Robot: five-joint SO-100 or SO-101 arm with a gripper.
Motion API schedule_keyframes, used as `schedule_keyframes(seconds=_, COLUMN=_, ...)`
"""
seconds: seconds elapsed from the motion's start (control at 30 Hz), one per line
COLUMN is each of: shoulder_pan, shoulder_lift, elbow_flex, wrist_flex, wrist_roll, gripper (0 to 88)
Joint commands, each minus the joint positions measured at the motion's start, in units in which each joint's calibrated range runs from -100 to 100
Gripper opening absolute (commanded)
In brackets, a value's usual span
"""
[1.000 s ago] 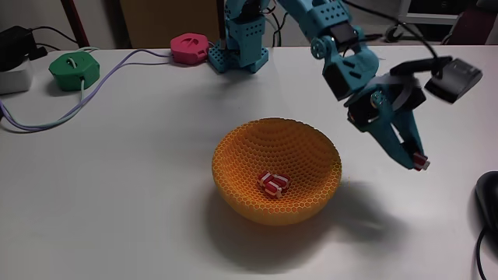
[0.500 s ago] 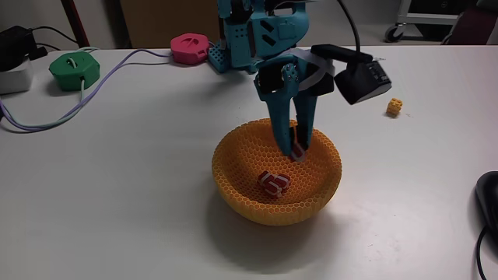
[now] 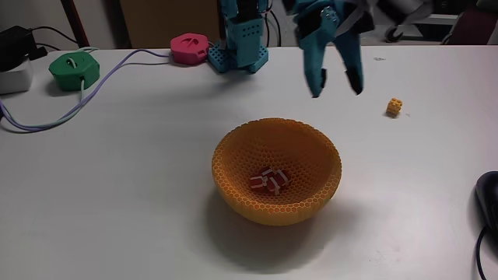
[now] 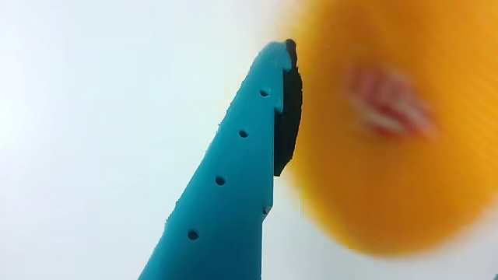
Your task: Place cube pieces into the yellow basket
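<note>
In the fixed view the gripper (image 3: pixel 337 92) hangs in the air above the white table (image 3: pixel 117 194), behind the basket (image 3: pixel 233 183) and well clear of its rim, with its two teal fingers (image 3: pixel 317 74) pointing down and spread wide apart, nothing between them. The basket sits near the middle of the table, and the cubes (image 3: pixel 268 181) lie together at its bottom, a small red-and-white cluster (how many there are is hard to count at this size). To the right of the basket, well apart from it, a small yellow block (image 3: pixel 395 106) rests on the table by itself. At the far edge stands the arm's teal base (image 3: pixel 237 50), with a pink puck (image 3: pixel 189 47) just to its left and a green puck (image 3: pixel 75 68) further left; a pale cable (image 3: pixel 117 66) runs across the table between those two pucks. A dark rounded object (image 3: pixel 488 198) pokes in at the right edge of that view. In the wrist view one teal finger (image 4: pixel 233 171) with a black pad (image 4: pixel 289 109) rises from the bottom edge over the white table (image 4: pixel 93 117); the basket (image 4: pixel 436 194) is a blurred orange mass on the right, and the cubes (image 4: pixel 387 101) show inside it as a smeared red-and-white patch.
</note>
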Motion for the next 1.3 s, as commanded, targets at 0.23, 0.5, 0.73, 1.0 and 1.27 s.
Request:
schedule_keyframes(seconds=0.23, shoulder_pan=-29.3, shoulder_lift=-5.9, elbow_flex=45.4, wrist_flex=-52.2, wrist_roll=-14.8, gripper=45.0)
schedule_keyframes(seconds=0.5, shoulder_pan=-33.9, shoulder_lift=6.8, elbow_flex=52.2, wrist_flex=-71.8, wrist_roll=-16.8, gripper=42.5)
schedule_keyframes(seconds=0.73, shoulder_pan=-35.9, shoulder_lift=22.2, elbow_flex=43.4, wrist_flex=-80.7, wrist_roll=-17.7, gripper=40.8)
schedule_keyframes(seconds=1.0, shoulder_pan=-36.6, shoulder_lift=32.9, elbow_flex=31.5, wrist_flex=-81.8, wrist_roll=-18.6, gripper=33.5)
schedule_keyframes(seconds=1.27, shoulder_pan=-34.6, shoulder_lift=33.7, elbow_flex=31.5, wrist_flex=-79.2, wrist_roll=-17.1, gripper=0.0)
